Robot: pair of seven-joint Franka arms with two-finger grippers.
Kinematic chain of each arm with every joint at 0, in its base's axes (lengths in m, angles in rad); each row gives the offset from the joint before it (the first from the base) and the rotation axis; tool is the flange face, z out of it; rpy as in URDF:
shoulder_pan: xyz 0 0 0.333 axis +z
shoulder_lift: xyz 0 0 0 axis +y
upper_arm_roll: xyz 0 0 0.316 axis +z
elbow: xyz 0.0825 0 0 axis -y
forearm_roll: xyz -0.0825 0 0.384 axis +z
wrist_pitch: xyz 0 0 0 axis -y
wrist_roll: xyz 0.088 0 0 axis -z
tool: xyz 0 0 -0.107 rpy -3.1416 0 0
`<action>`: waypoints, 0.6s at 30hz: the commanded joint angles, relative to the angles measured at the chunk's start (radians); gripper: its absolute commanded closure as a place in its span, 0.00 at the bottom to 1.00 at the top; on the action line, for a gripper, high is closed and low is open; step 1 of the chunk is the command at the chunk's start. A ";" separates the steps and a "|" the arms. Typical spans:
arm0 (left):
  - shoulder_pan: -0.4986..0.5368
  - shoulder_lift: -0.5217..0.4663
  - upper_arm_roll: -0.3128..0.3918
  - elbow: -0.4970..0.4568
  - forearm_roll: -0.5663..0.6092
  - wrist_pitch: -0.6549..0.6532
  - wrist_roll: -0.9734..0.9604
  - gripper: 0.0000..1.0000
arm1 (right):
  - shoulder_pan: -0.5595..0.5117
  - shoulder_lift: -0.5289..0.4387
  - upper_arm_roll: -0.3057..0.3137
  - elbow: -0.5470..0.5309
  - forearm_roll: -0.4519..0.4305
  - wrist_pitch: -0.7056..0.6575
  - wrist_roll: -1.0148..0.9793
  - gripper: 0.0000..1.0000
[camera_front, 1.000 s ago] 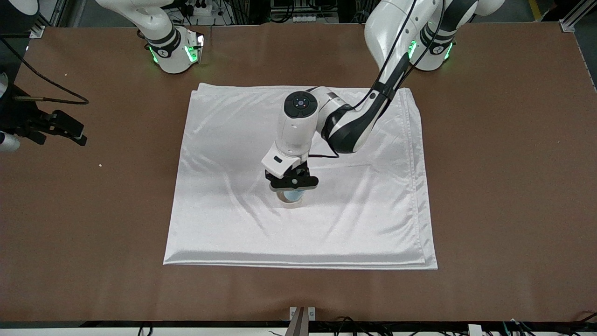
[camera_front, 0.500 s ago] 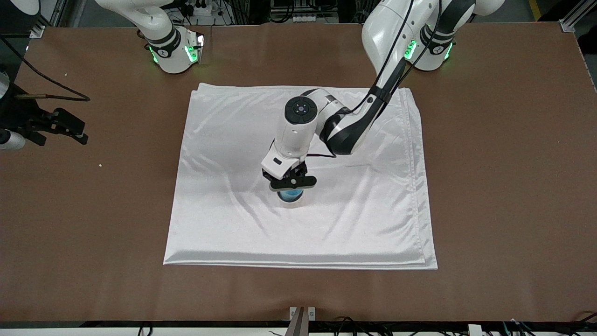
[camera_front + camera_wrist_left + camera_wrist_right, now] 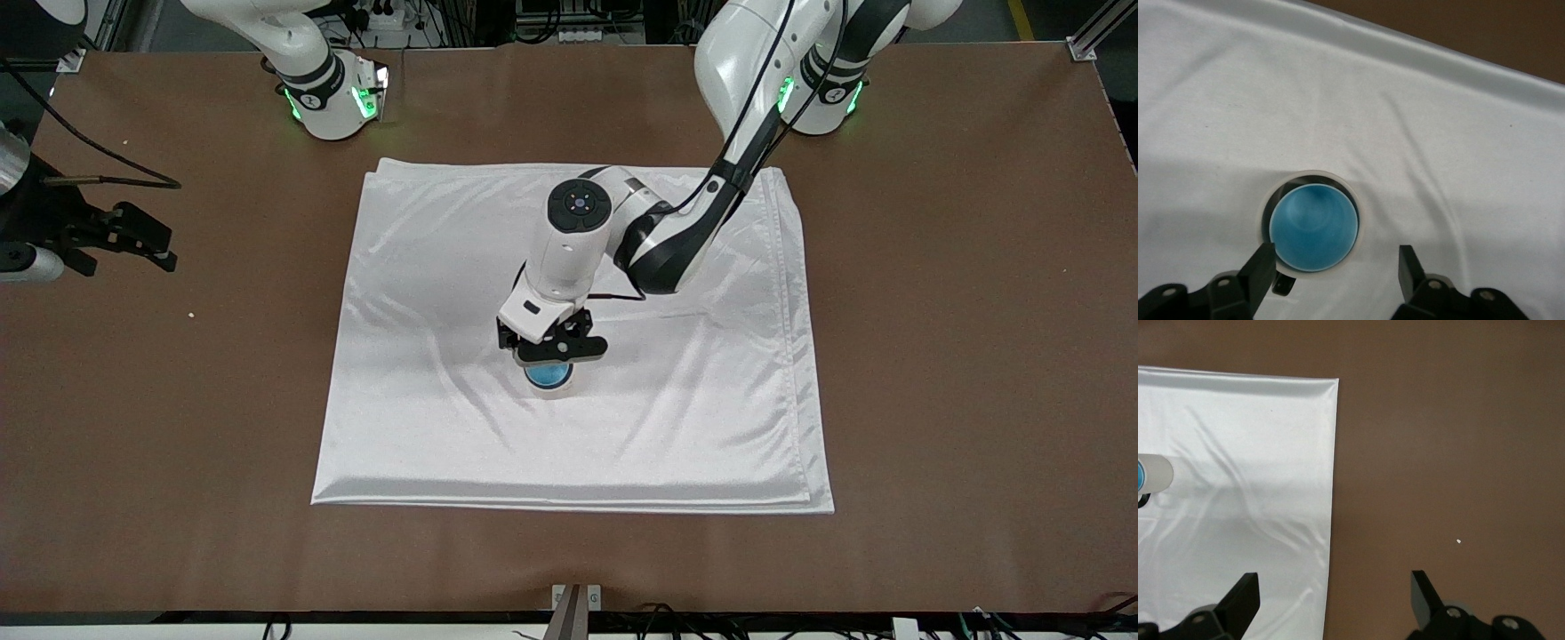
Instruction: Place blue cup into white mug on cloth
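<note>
- blue cup [image 3: 1313, 228]: small, round, tapered, bright blue inside, nested in white mug [image 3: 1355, 220] w/ off-white ceramic rim ringing it
- mug upright mid cloth [image 3: 676, 427]; cloth shiny white satin, wrinkled, folded layers, on brown tabletop [image 3: 960, 356]
- left pincer [image 3: 552, 352] over mug, released, fingers [image 3: 1260, 267] spread, holding nothing
- right pincer [image 3: 1331, 593] released, waiting over tabletop beside cloth edge, right arm's end

Blue cup [image 3: 1313, 228] (bright blue inside) upright, nested inside white mug [image 3: 1353, 247], rim showing as off-white ring around it. Mug upright near middle of cloth [image 3: 693, 418], a wrinkled, shiny white rectangle, spread flat.
</note>
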 commanded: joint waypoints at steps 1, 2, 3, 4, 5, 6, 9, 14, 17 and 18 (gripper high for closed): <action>0.014 -0.070 0.012 -0.018 0.050 -0.096 -0.007 0.00 | 0.006 -0.020 -0.015 -0.004 0.005 -0.028 -0.050 0.00; 0.021 -0.086 0.011 -0.021 0.065 -0.107 -0.005 0.00 | 0.006 -0.018 -0.015 -0.002 0.004 -0.028 -0.052 0.00; 0.032 -0.103 0.011 -0.032 0.071 -0.122 0.000 0.00 | 0.006 -0.018 -0.015 -0.001 0.002 -0.030 -0.053 0.00; 0.038 -0.120 0.011 -0.047 0.074 -0.140 0.006 0.00 | 0.006 -0.015 -0.015 0.004 0.002 -0.030 -0.053 0.00; 0.041 -0.146 0.011 -0.068 0.074 -0.159 0.010 0.00 | 0.006 -0.012 -0.015 0.008 0.002 -0.031 -0.053 0.00; 0.048 -0.173 0.009 -0.093 0.074 -0.168 0.012 0.00 | 0.006 -0.009 -0.015 0.014 0.002 -0.038 -0.053 0.00; 0.075 -0.262 0.008 -0.191 0.074 -0.171 0.030 0.00 | 0.004 -0.004 -0.015 0.022 0.002 -0.053 -0.053 0.00; 0.141 -0.428 0.003 -0.366 0.074 -0.173 0.140 0.00 | 0.003 -0.003 -0.016 0.022 0.002 -0.071 -0.056 0.00; 0.175 -0.517 0.003 -0.461 0.074 -0.174 0.203 0.00 | 0.003 -0.001 -0.016 0.022 0.002 -0.071 -0.058 0.00; 0.186 -0.546 0.004 -0.492 0.074 -0.177 0.216 0.00 | 0.001 -0.001 -0.016 0.022 0.004 -0.071 -0.058 0.00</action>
